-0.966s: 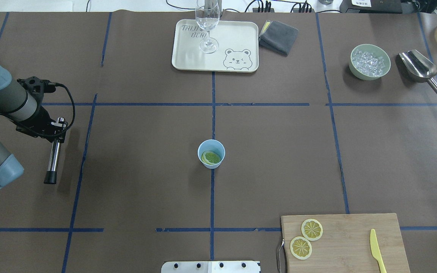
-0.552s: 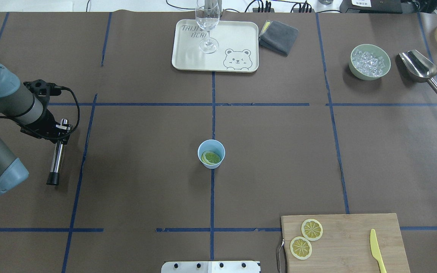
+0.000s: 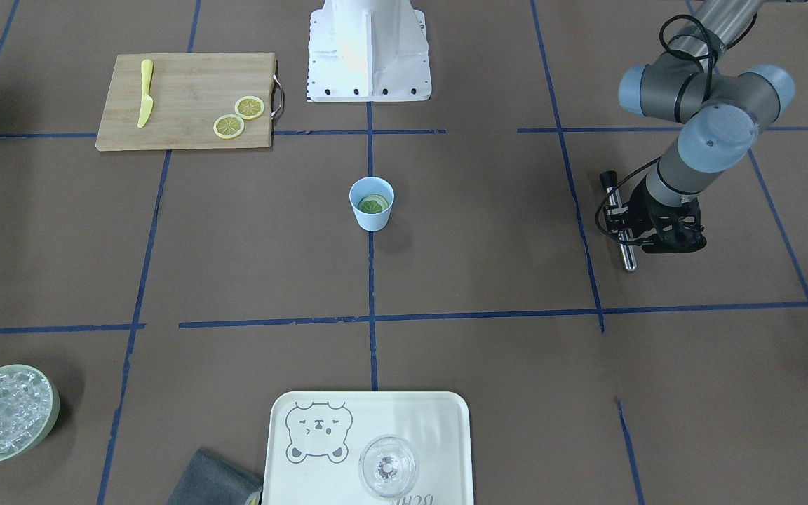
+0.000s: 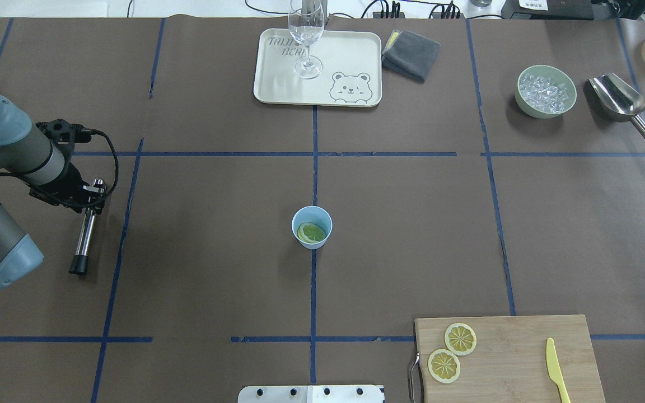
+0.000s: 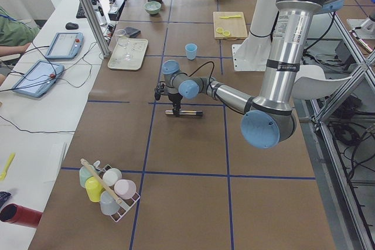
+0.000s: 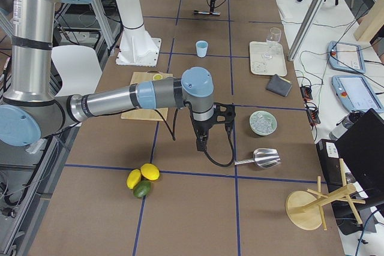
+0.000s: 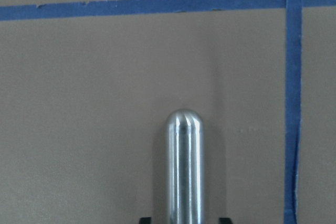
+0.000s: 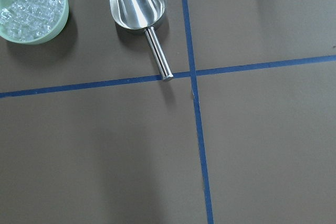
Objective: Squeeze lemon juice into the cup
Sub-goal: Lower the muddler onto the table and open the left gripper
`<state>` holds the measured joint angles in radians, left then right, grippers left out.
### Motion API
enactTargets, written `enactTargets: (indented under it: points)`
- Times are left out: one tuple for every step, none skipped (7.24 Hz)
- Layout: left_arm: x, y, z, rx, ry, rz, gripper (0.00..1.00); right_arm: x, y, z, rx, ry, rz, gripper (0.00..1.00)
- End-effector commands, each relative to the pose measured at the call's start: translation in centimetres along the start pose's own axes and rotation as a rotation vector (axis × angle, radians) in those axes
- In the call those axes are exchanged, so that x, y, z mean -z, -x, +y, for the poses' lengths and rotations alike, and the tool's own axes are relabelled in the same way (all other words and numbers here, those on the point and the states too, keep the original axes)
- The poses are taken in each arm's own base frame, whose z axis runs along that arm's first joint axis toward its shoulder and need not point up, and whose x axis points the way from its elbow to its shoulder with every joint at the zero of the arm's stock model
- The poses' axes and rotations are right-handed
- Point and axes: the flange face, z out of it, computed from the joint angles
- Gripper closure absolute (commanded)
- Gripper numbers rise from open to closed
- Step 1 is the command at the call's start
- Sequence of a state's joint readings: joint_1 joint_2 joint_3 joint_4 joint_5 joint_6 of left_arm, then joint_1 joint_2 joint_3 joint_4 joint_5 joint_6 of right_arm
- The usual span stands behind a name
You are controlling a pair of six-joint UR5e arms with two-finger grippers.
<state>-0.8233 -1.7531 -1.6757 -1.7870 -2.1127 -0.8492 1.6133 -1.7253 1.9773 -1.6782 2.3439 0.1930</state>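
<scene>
The tray (image 4: 350, 50) shows a bear — left pincer (image 4: 93, 197) releases steel rod (image 4: 83, 240); right pincer (image 6: 201, 144), cannot tell.

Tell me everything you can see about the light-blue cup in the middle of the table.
The cup is small, light blue, plain plastic by its look, tapered toward the base and handleless. It stands upright and open at mid-table on a blue tape line. A lemon slice lies inside it. Nothing else touches it.

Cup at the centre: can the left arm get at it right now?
Probably, path-wise: nothing stands between the left gripper and the cup. And it has let go of a metal rod, so it is free to grasp.
</scene>
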Motion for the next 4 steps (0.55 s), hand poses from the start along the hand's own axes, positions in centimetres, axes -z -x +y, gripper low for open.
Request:
enactTargets:
  points:
    - [2.5,-1.1,0.2,-0.019,-0.032,0.036,0.0,0.0,0.1,0.0,0.001,0.0,0.0,0.0]
    - [5.3,-1.4,-0.1,-0.018,-0.074,0.069,0.0,-0.1,0.0,0.0,0.0,0.001,0.0,0.0]
    - [9.4,0.4,-1.6,0.003,-0.14,0.091,0.0,0.0,0.1,-0.1,0.0,0.0,0.0,0.0]
    - [11.9,1.4,-2.2,-0.019,-0.184,0.097,0.0,0.0,0.1,-0.1,0.0,0.0,0.0,0.0]
